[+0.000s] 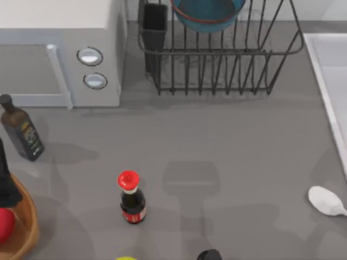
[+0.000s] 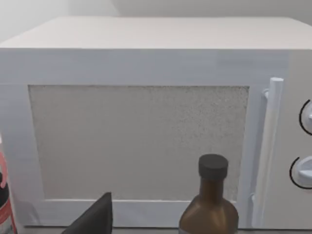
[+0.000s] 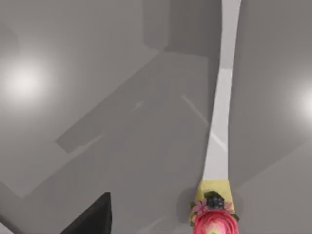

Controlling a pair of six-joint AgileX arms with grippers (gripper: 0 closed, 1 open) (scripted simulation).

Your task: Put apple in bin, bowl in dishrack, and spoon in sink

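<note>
Left claw (image 1: 4, 187) over bin (image 1: 27, 227), apple (image 1: 4, 225) inside

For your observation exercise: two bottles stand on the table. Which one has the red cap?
The small dark sauce bottle near the table's front middle has the red cap. The other, the taller brown bottle in front of the microwave, has a black cap.

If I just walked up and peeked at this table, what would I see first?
Probably the big black dishrack at the back of the table, with the blue bowl already sitting in it. Next, the white microwave at the back left, and the little sauce bottle with a bright red cap standing alone near the front. At the right edge lies the white spoon, and at the left edge the red apple sits in the wicker bin.
</note>
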